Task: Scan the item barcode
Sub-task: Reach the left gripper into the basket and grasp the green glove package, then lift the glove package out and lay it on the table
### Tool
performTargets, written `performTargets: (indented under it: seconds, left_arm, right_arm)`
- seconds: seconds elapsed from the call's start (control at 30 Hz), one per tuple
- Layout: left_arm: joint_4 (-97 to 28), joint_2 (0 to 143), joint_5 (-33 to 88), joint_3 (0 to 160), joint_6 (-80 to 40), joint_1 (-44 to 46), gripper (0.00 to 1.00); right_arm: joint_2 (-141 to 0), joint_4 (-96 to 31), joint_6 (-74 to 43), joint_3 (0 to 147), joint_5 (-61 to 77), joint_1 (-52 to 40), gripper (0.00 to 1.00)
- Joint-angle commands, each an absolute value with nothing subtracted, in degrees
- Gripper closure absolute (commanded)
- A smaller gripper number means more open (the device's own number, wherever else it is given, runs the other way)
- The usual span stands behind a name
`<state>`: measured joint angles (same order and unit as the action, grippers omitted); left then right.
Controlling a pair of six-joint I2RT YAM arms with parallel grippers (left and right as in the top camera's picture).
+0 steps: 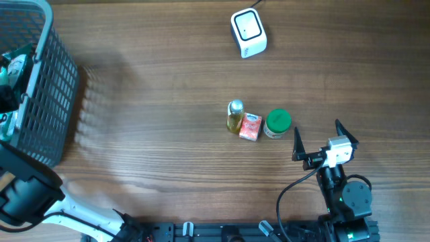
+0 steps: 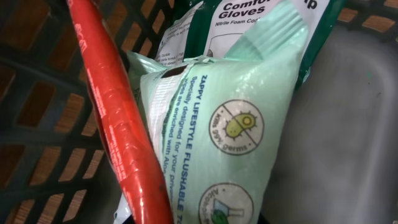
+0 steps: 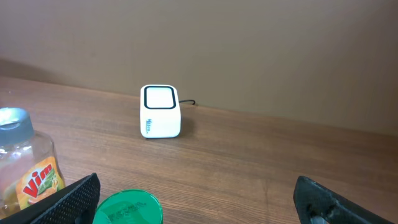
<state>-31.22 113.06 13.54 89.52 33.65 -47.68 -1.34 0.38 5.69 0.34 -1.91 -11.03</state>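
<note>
Sitting in basket [image 1: 40,81] over wipes pack [image 2: 224,137], my left gripper: fingers unseen, grip can't tell; right gripper [image 1: 321,139] wide apart, idle; nothing at scanner [image 1: 248,32] yet, scan undone

Wipes pack [image 2: 230,137]: pale green, glossy, printed "kills 99% germs". Lies tilted inside the basket [image 1: 60,87].
Scanner [image 1: 248,32]: small white box, dark-rimmed window, cabled. Stands upright, well right of the basket.

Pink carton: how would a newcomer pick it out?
Near the middle of the wooden table stands a row of three small items. The pink carton lies in the middle, between a yellow bottle and a green-lidded jar, the only boxy one.
</note>
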Motion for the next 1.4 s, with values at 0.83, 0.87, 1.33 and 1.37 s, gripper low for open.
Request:
performTargets:
  seconds: [0.83,0.87,1.33,1.37]
  left_arm:
    - [-33.3,72.1,-15.5,89.9,9.0,-12.9,0.88]
    - [-35.8,71.9,-15.6,89.9,6.6,-10.5,0.89]
    - [-49.8,83.1,-21.1,71.7,-21.6,22.7,0.96]
    - [-47.4,84.2,-21.1,68.4,-21.5,24.1,0.96]
  right_arm:
    - [-1.4,0.6,6.0,0.3,-2.0,-10.8,0.00]
    - [-1.4,0.6,6.0,0.3,-2.0,-10.8,0.00]
    - [-1.4,0.6,6.0,0.3,-2.0,-10.8,0.00]
    - [-1.4,0.6,6.0,0.3,-2.0,-10.8,0.00]
